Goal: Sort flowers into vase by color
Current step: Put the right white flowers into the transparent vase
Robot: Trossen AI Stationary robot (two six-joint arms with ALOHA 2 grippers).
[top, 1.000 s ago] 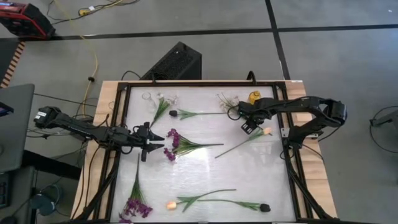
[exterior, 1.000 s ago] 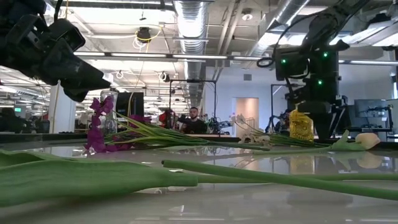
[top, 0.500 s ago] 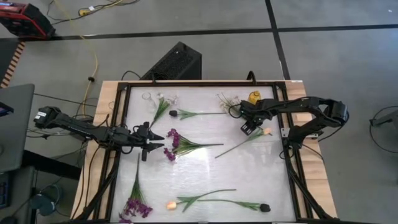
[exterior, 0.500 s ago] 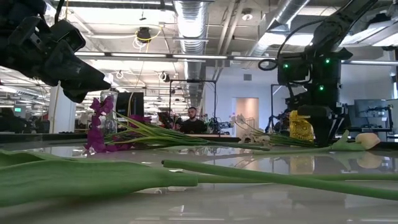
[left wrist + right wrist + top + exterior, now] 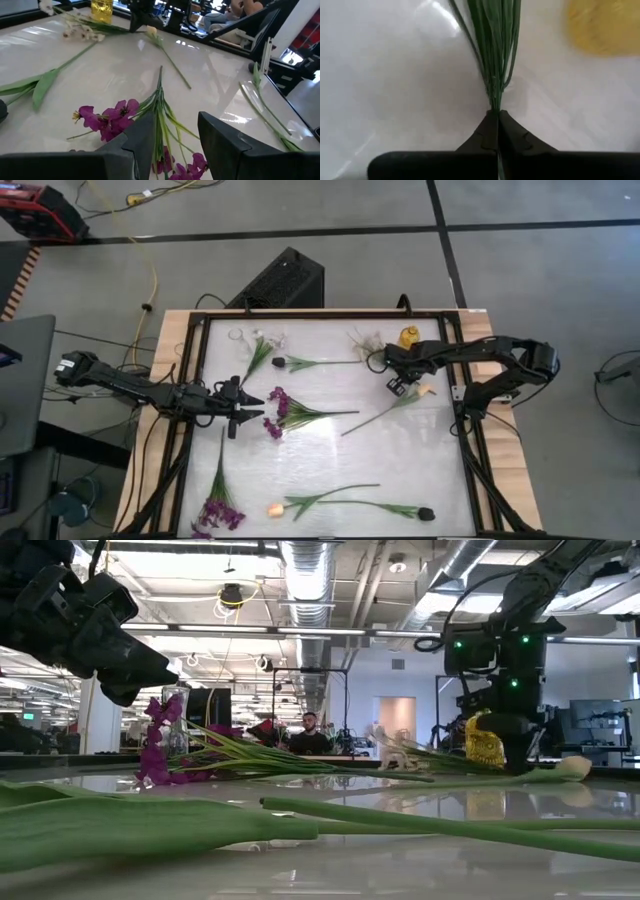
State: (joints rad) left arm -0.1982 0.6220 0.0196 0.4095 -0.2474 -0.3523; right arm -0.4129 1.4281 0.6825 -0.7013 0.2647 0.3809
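My right gripper (image 5: 398,383) stands at the table's far right, fingers down and shut on the stem ends of a white-blossomed flower sprig (image 5: 364,340). A peach tulip (image 5: 427,390) lies right beside it, its stem running toward the table's middle. Beyond the gripper stands a yellow vase (image 5: 407,337). My left gripper (image 5: 250,408) hovers open at the left, above the table, with a purple flower sprig (image 5: 107,120) lying just ahead of its fingers. My right gripper pinches the bundled thin green stems (image 5: 495,97) of the white sprig between its two fingertips, at the stems' cut end. The fingers come from above, pointing down. The sprig slants low over the table, blossoms (image 5: 385,735) toward the far edge.
More flowers lie about: a dark-budded sprig (image 5: 300,362) and a white one (image 5: 258,355) at the far left, a purple one (image 5: 218,505), a peach tulip (image 5: 300,502) and a dark bud (image 5: 405,508) near the front. A clear glass vase (image 5: 240,336) stands far left.
My right gripper has come down a little onto the white sprig's stem ends and shut on them. The peach tulip beside it has slid slightly toward the table's left. My left gripper has kept still.
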